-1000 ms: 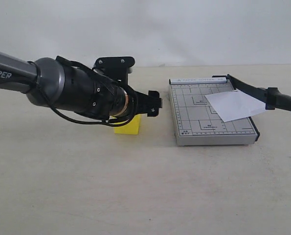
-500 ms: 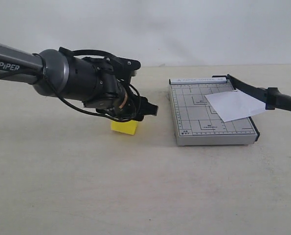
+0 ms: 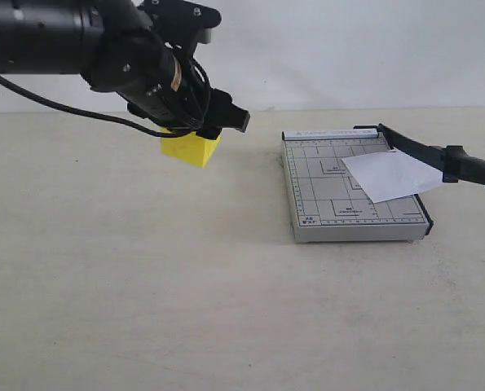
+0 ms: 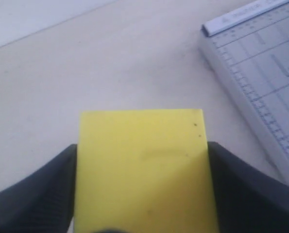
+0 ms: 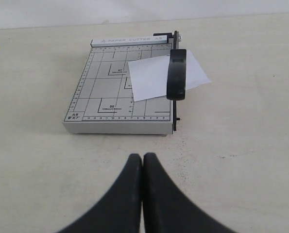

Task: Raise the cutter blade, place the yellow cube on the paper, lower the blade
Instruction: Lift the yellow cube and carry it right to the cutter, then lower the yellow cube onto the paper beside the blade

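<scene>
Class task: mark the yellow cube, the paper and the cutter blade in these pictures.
yellow cube (image 3: pixel 191 149): exterior view, on its front face.
paper (image 3: pixel 389 175): exterior view, on the middle of the white sheet.
cutter blade (image 3: pixel 474 169): exterior view, on its thick handle end.

**Left arm** (image 3: pixel 55 37): thick black cylindrical forearm. It enters the exterior view at the upper left corner and slopes down toward the middle. A black camera bracket (image 3: pixel 177 15) is mounted above the wrist.

**Left gripper** (image 3: pixel 209 129): two black ribbed fingers (image 4: pixel 32 194), part-way apart. Each presses flat against an opposite face of the yellow cube (image 4: pixel 142 165), which is carried in the air.

**Right gripper** (image 5: pixel 143 162): two black tapered fingers closed against each other with tips touching, aimed low and roughly level. It is seen only in its own wrist view.
</scene>
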You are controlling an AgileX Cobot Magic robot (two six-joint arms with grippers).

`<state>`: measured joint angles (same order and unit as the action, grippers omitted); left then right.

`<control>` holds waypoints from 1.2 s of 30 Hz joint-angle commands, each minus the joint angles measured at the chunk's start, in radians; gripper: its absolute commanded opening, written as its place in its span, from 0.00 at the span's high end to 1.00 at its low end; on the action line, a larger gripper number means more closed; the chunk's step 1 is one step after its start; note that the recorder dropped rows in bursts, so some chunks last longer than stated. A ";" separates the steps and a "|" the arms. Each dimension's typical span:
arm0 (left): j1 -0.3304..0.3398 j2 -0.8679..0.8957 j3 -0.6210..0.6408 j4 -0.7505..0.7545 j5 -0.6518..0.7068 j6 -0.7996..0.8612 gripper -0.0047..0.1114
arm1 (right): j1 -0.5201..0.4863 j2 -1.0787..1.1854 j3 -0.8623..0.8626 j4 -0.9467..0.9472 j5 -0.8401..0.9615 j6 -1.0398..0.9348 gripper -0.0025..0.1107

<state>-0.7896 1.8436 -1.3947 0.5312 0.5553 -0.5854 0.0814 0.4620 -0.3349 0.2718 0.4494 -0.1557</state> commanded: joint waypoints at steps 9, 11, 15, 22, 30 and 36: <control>0.000 0.274 -0.462 -0.633 0.055 0.700 0.92 | -0.002 0.000 -0.006 0.004 -0.004 -0.012 0.98; 0.000 0.369 -0.615 -0.711 0.153 0.787 0.92 | -0.002 0.000 -0.006 0.004 -0.002 -0.012 0.98; 0.000 0.514 -0.860 -0.852 0.273 0.869 0.92 | -0.002 0.000 -0.006 0.004 0.005 -0.012 0.98; 0.000 0.699 -1.144 -0.976 0.284 0.937 0.92 | -0.002 0.000 -0.006 0.004 0.005 -0.012 0.98; -0.002 0.776 -1.185 -1.023 0.320 1.040 0.92 | -0.002 0.000 -0.006 0.004 0.006 -0.015 0.98; -0.012 0.782 -1.185 -1.034 0.306 1.097 0.92 | -0.002 0.000 -0.006 0.004 0.006 -0.015 0.98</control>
<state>-0.7896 2.6319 -2.5683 -0.4850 0.8779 0.4750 0.0814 0.4620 -0.3349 0.2718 0.4574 -0.1635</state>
